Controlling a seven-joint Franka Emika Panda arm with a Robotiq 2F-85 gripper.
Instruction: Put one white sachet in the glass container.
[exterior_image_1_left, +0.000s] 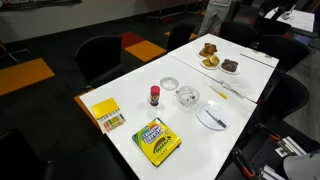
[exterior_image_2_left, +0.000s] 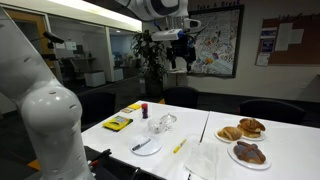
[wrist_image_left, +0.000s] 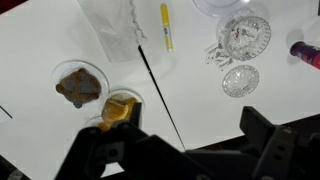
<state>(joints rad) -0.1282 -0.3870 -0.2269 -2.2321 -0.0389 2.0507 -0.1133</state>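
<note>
The glass container stands on the white table, and its round glass lid lies beside it. Small white sachets seem to lie against the container's side, and there is crumpled white inside it; I cannot tell them apart clearly. The container also shows in both exterior views. My gripper is open and empty, high above the table, with its dark fingers at the bottom of the wrist view. It is seen at the top right of the overhead exterior view.
A red-capped bottle, a crayon box and a yellow card lie on the table. So do a white plate, a yellow pen, a plastic bag and pastry plates. Chairs ring the table.
</note>
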